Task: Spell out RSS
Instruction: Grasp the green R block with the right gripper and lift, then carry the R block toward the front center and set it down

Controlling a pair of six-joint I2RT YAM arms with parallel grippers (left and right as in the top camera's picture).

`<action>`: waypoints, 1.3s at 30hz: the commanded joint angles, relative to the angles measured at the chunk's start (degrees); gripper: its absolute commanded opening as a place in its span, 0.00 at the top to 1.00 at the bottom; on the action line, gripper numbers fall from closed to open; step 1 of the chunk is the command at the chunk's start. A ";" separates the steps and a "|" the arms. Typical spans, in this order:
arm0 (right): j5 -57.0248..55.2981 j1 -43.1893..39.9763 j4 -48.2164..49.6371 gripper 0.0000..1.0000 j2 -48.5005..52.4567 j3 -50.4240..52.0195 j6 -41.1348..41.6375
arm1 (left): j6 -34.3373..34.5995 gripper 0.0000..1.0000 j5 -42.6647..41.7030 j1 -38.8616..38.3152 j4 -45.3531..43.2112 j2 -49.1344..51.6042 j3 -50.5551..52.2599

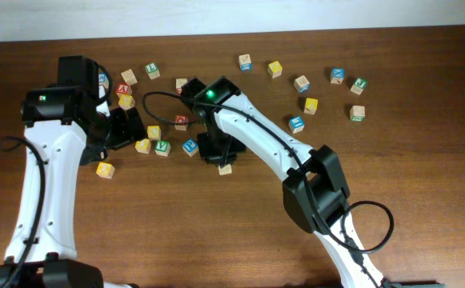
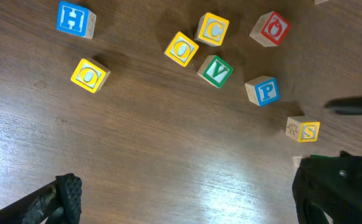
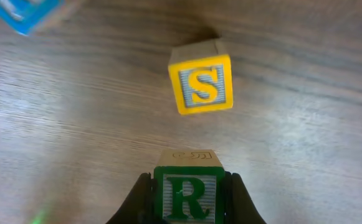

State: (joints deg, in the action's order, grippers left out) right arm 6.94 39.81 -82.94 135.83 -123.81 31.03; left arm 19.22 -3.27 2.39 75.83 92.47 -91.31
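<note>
1. The R cube (image 3: 188,198) is nearest the right wrist camera. The right gripper (image 3: 187,190) is closed on its two sides, with the green-bordered pale face and green letter upward. I cannot tell whether the cube rests on the table (image 3: 56,124) or hangs just above it.
2. The S cube (image 3: 200,84) lies straight ahead of the jaws, slightly to the right. It is apart from the R, with a strip of bare wood between, and is turned a little off square.
3. Both letters read upright in this view and stand one above the other. So the R probably has to go down at the S's left side.
4. The left gripper (image 2: 190,196) is spread wide and empty. The S sits just beside its right finger, but the right arm is nearer to it.
5. A second S is not readable anywhere.
6. The cubes are small, sharp-edged wood with painted faces and plain sides. The table is smooth with a grained finish.
</note>
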 commanded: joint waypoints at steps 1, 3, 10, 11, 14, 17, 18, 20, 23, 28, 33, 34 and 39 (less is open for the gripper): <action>1.01 0.31 0.55 0.91 -0.42 1.42 1.44 | -0.46 0.01 -0.57 0.13 -0.09 -0.13 -0.31; 0.76 -0.42 0.46 0.96 -0.44 1.40 1.36 | -0.46 0.01 -0.57 0.13 -0.09 -0.13 -0.31; 1.64 -11.91 -8.92 0.96 -10.03 1.36 -7.37 | -0.46 0.01 -0.57 0.13 -0.09 -0.13 -0.31; 1.60 -12.11 -10.27 0.95 -11.43 1.36 -8.35 | -0.46 0.01 -0.57 0.13 -0.09 -0.13 -0.31; 1.42 -6.10 -11.21 0.96 -12.15 2.75 -8.26 | -0.46 0.01 -0.57 0.13 -0.09 -0.13 -0.31; 0.96 -3.41 -8.52 0.96 -12.17 8.52 -8.04 | -0.46 0.01 -0.57 0.13 -0.09 -0.13 -0.31; 0.98 -3.93 -8.66 0.96 -12.48 9.66 -8.07 | -0.46 0.01 -0.57 0.13 -0.09 -0.13 -0.31; -0.90 -3.87 -10.36 0.96 -14.84 9.77 -8.33 | -0.46 0.01 -0.57 0.13 -0.09 -0.13 -0.31; -3.80 -3.43 -12.83 0.96 -24.90 11.21 -8.09 | -0.46 0.01 -0.57 0.13 -0.09 -0.13 -0.31; -2.27 -1.84 16.55 0.96 -37.57 37.94 1.27 | -0.46 0.01 -0.57 0.13 -0.09 -0.13 -0.31; -5.03 2.56 40.15 0.95 -29.38 48.17 9.92 | -0.46 0.01 -0.57 0.13 -0.09 -0.13 -0.31; -7.19 4.31 41.75 0.95 -27.39 48.17 12.44 | -0.46 0.01 -0.57 0.13 -0.09 -0.13 -0.31; -14.03 11.08 42.58 0.95 -21.42 48.17 21.77 | -0.46 0.01 -0.57 0.13 -0.09 -0.13 -0.31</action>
State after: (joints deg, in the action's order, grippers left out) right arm -4.36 50.02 -40.14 112.42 -76.14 47.68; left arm 19.22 -3.27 2.39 75.77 92.47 -91.35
